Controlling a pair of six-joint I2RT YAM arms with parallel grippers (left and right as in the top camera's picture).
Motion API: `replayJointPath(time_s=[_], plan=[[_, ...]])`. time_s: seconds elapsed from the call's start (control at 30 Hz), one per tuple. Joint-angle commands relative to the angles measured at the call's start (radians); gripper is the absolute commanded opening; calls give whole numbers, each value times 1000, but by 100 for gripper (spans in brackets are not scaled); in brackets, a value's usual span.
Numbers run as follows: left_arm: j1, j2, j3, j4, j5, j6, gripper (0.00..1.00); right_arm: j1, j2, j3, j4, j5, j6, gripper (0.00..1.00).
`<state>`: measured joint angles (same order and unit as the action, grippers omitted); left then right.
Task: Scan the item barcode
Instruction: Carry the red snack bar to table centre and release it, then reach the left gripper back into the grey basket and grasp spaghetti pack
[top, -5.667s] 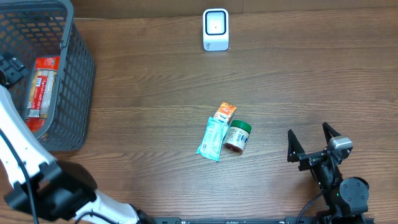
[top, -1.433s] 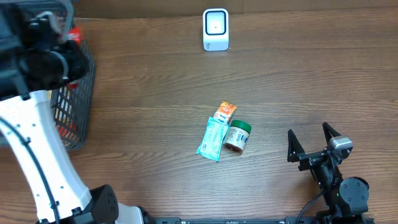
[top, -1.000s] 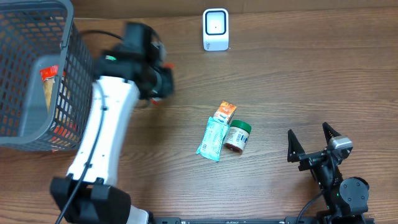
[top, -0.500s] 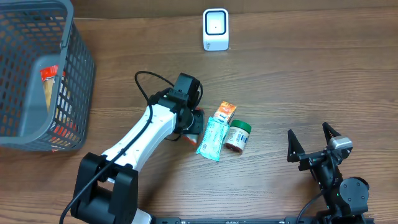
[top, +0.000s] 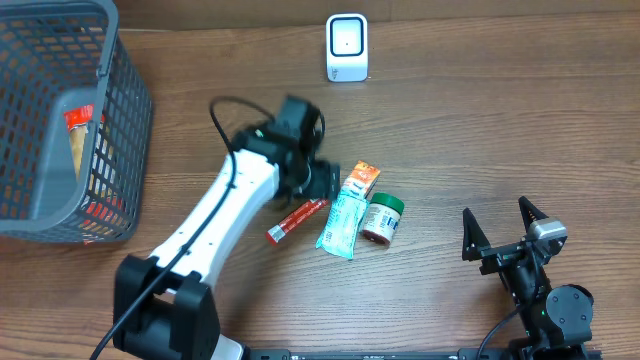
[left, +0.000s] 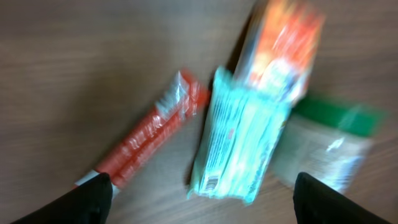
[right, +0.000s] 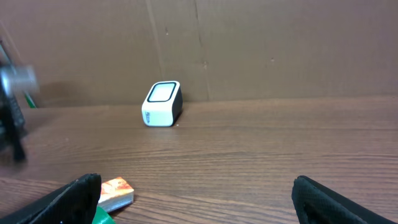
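A red stick packet (top: 295, 220) lies loose on the table, left of a teal packet (top: 340, 222); it also shows in the left wrist view, red packet (left: 149, 140) beside teal packet (left: 242, 146). An orange box (top: 362, 180) and a green-lidded jar (top: 382, 218) lie next to them. My left gripper (top: 325, 182) hovers over this pile, jaws open and holding nothing (left: 199, 205). The white scanner (top: 347, 47) stands at the far edge, also seen as scanner (right: 163, 102). My right gripper (top: 497, 228) rests open and empty at the near right (right: 199, 205).
A grey wire basket (top: 120, 130) with more packaged goods stands at the far left. A cardboard wall (right: 249, 43) rises behind the scanner. The left arm stretches diagonally from the near left to the pile.
My left arm swung from the basket to the middle of the table carrying the red packet, opened its jaws and let it drop beside the teal packet. The right arm stayed still.
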<state>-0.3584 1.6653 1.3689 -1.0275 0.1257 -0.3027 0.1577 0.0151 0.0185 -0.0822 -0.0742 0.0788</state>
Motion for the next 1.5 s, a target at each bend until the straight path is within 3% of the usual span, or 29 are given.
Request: replayJointPath(time_s=[0.0, 0.13, 0.3, 0.57, 0.73, 0.97, 1.47], plan=[[69, -24, 267, -79, -144, 48, 89, -3, -6, -10, 5, -2, 2, 100], [187, -24, 526, -142, -331, 64, 98, -3, -6, -11, 5, -3, 2, 100], [399, -24, 709, -130, -477, 64, 100, -3, -6, -11, 5, -3, 2, 100], [752, 2, 721, -92, -465, 97, 100, -3, -6, -11, 5, -3, 2, 100], [900, 84, 721, -76, -391, 131, 100, -3, -6, -10, 5, -3, 2, 100], [982, 330, 721, -31, -232, 258, 100, -3, -6, -10, 5, -3, 2, 100], [982, 768, 721, 31, -226, 334, 100, -3, -6, -11, 5, -3, 2, 100]])
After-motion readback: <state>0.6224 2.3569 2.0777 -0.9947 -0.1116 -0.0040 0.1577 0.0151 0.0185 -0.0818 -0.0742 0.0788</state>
